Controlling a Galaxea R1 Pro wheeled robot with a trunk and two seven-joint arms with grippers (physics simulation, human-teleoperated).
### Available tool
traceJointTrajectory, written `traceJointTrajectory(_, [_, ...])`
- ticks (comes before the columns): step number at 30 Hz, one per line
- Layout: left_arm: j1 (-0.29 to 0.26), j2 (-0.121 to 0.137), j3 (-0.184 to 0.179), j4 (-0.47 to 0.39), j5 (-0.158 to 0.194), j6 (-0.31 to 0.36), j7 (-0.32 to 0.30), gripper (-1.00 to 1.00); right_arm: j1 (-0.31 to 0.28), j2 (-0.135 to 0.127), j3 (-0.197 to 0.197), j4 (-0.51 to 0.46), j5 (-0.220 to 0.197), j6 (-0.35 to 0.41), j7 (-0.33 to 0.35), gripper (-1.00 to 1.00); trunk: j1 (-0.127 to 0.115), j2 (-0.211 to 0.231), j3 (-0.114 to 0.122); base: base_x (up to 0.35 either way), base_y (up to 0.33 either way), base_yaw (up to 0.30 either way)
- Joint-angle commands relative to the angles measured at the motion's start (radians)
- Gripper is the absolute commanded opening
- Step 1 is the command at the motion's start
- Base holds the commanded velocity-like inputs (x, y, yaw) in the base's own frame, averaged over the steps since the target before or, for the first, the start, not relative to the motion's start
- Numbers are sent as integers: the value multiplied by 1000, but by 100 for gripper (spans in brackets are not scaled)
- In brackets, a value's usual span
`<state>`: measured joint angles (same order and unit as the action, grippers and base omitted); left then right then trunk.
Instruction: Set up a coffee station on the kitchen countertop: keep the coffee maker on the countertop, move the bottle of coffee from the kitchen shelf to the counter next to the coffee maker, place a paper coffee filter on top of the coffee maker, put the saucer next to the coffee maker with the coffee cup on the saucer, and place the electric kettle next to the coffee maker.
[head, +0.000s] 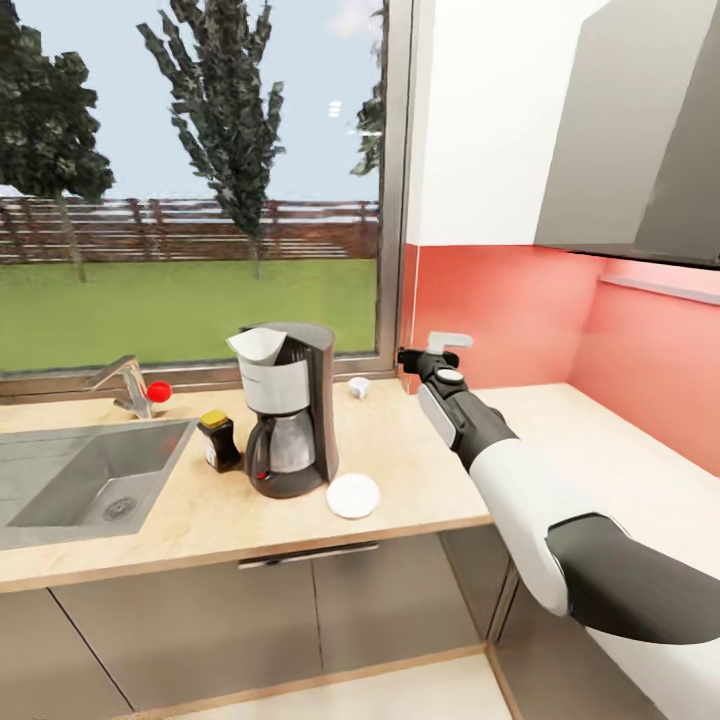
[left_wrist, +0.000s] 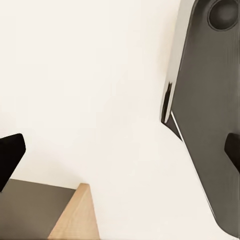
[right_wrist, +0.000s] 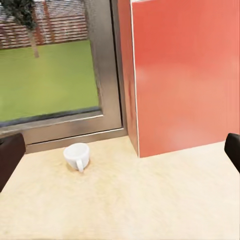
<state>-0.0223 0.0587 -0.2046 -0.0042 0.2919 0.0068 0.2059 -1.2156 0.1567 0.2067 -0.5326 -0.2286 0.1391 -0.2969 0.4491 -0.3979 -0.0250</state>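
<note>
The black coffee maker (head: 291, 412) stands on the kitchen countertop (head: 420, 470) by the window, with the white paper coffee filter (head: 257, 346) sitting in its top. Just left of it is the bottle of coffee (head: 218, 440) with its yellow cap. The white saucer (head: 353, 495) lies bare at the machine's front right. Behind the machine, near the window frame, stands the coffee cup (head: 359, 387) (right_wrist: 77, 156). My right gripper (head: 408, 358) (right_wrist: 120, 155) hovers open a little to the right of the cup, facing it. My left gripper (left_wrist: 120, 152) is open and holds nothing. The electric kettle is out of view.
A steel sink (head: 60, 500) with a faucet (head: 125, 384) and a red ball (head: 158, 391) takes up the counter's left end. A red backsplash (head: 500, 315) and grey wall cabinets (head: 640, 150) close the corner on the right. The counter runs on along the right wall.
</note>
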Motion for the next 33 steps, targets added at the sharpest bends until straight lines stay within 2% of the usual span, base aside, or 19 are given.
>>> traceJointTrajectory(1, [-1,-1,-9,0,9,1,4,100,-1,0,8,6,-8,5,-7,100,1,-2,-3,240,-126,214])
traceJointTrajectory(11, [-1,-2,-9,1,9,0,7,100,-1,0,8,8,-9,5,-7,100,1,-2,-15,243,-136,189])
traceJointTrajectory(16, [-1,-2,-9,1,9,0,7,100,-1,-2,8,9,-9,1,-7,100,1,-2,-16,236,-137,44])
traceJointTrajectory(33, [-1,1,-9,0,12,-7,6,100,-1,-3,8,9,-4,0,-5,100,1,-2,-17,20,-11,60])
